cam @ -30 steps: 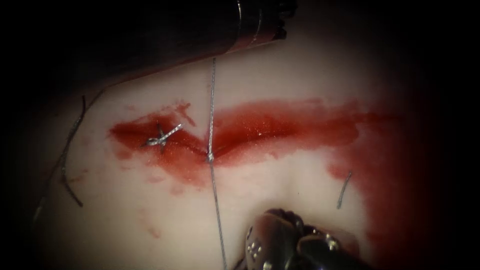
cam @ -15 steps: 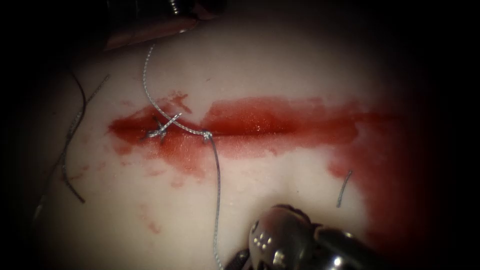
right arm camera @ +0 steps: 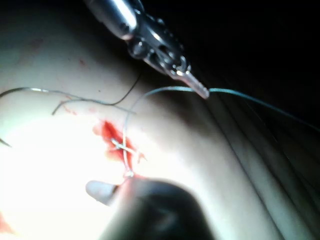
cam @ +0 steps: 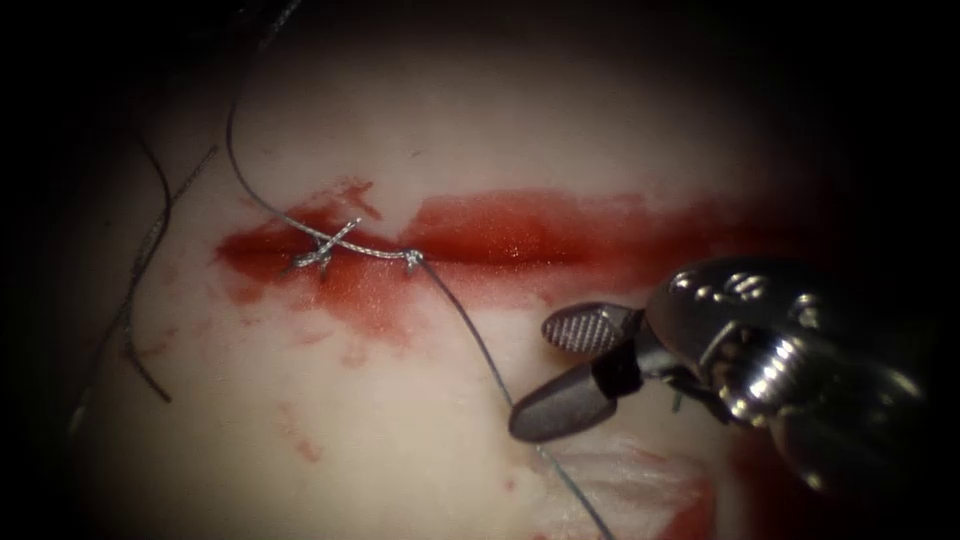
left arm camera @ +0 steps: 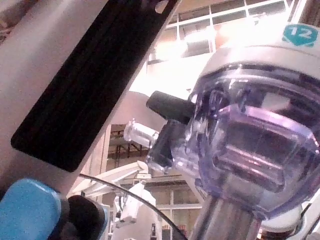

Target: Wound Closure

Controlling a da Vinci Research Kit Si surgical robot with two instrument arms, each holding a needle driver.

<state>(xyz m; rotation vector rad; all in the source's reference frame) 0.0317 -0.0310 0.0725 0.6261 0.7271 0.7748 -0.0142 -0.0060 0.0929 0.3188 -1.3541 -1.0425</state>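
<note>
Pale pork-belly tissue [cam: 400,440] gives me open room below the red horizontal cut [cam: 520,240]. Loose dark cut ends of thread [cam: 140,300] lie well off to its left. My right arm's steel tool [cam: 540,370] hovers below the cut with its jaws apart, holding nothing; the thin grey thread [cam: 470,330] runs just beside its lower jaw. My left arm's tool [right arm camera: 197,86] is clamped on that thread. I cannot see the needle.
</note>
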